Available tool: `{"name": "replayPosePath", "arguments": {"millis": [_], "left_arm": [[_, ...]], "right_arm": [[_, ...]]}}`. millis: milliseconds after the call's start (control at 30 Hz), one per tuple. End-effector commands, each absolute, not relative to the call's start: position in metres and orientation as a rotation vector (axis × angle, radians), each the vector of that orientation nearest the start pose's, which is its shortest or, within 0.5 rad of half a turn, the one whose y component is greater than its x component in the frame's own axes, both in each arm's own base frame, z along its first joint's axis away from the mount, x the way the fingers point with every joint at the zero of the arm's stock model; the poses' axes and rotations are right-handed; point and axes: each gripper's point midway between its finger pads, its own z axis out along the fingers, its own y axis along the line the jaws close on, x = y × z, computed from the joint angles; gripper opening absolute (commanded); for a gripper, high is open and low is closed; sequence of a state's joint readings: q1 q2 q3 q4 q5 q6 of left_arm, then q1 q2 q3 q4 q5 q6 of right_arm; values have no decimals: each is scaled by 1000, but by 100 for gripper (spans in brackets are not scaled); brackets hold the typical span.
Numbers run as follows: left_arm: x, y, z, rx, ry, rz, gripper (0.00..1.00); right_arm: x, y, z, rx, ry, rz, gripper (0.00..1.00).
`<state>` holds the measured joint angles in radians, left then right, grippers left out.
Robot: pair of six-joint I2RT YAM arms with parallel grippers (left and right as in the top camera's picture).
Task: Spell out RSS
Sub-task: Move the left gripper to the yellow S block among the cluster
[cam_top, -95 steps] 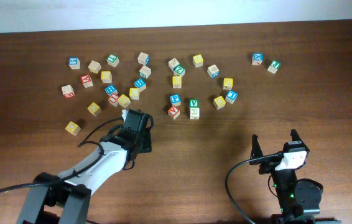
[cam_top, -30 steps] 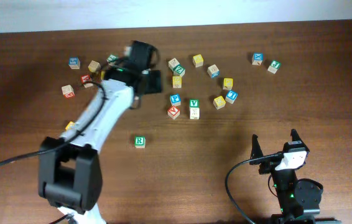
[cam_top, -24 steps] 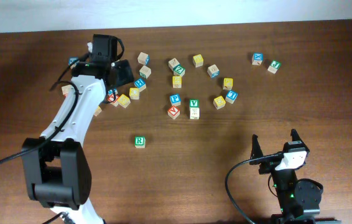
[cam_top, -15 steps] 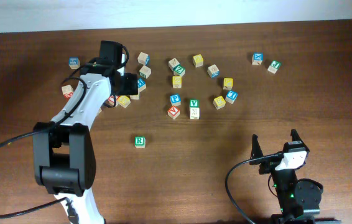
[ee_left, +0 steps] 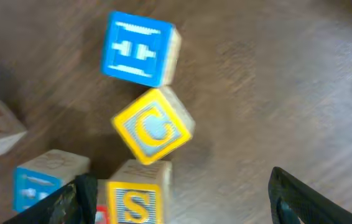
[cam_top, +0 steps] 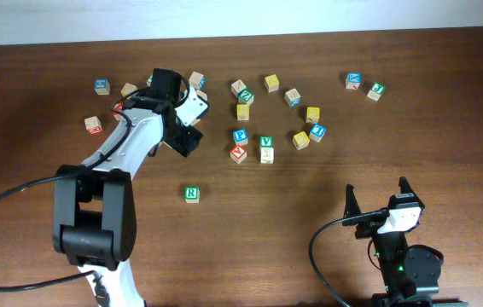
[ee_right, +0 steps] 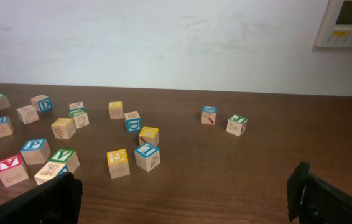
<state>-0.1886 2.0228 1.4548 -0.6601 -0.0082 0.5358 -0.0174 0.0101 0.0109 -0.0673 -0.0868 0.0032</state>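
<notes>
The R cube (cam_top: 191,194) sits by itself on the bare counter (cam_top: 310,213), nearer the front than all the other cubes. It looks like the first letter is in its place, so I think the step now is to get the first S.

An S cube (ee_left: 135,202) with a yellow edge shows at the bottom of the left wrist view. It touches a yellow C cube (ee_left: 153,126) right above it in that view. A blue H cube (ee_left: 140,48) is just past the C. More cubes crowd in on the picture's left of the S. From above I can't see the S cube, because the arm covers that spot.

The left pincer (ee_left: 179,196) hangs over this bunch. Its fingers (ee_left: 300,199) are spread wide and there is nothing in them. The S cube lies between them, but close to the finger on the picture's left and not in the middle.

For the next move, I think the pincer needs to slide over until the S is in the middle. Then it should go down and squeeze only the S, without bumping the C. After that the S goes beside the R cube.

I can't tell which cube is the second S.

The right pincer (cam_top: 378,196) is well apart, at the front right of the counter. It is spread wide too and holds nothing.
</notes>
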Motion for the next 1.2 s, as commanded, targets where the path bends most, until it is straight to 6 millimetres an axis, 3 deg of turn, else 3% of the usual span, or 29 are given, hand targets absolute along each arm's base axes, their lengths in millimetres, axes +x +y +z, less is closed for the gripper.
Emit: {"name": "replayPosePath", "arguments": {"millis": [0, 100, 267, 467, 600, 667, 733, 800, 867, 967, 1033, 1167], "left_arm": [[457, -78, 30, 994, 2611, 144, 82], [460, -78, 30, 978, 2601, 136, 82], [441, -75, 12, 998, 2658, 102, 82], [440, -75, 11, 999, 2661, 102, 81], [440, -62, 10, 954, 2682, 72, 80], [437, -67, 10, 945, 2680, -34, 79], [435, -64, 8, 940, 2689, -34, 72], [429, -65, 4, 936, 2709, -41, 73], [428, -64, 4, 918, 2719, -45, 56], [428, -64, 4, 907, 2723, -46, 57], [429, -64, 4, 907, 2722, -47, 69], [433, -65, 5, 874, 2714, -46, 60]], "right_arm": [[246, 10, 158, -45, 1641, 58, 98], [246, 10, 158, -45, 1641, 58, 98], [246, 10, 158, -45, 1641, 58, 98], [246, 10, 158, -45, 1641, 58, 98], [246, 10, 158, -45, 1641, 58, 98], [246, 10, 158, -45, 1641, 58, 98], [246, 10, 158, -45, 1641, 58, 98], [246, 10, 158, -45, 1641, 58, 98], [246, 10, 158, -45, 1641, 58, 98], [246, 10, 158, -45, 1641, 58, 98], [246, 10, 158, -45, 1641, 58, 98], [246, 10, 158, -45, 1641, 58, 98]]}}
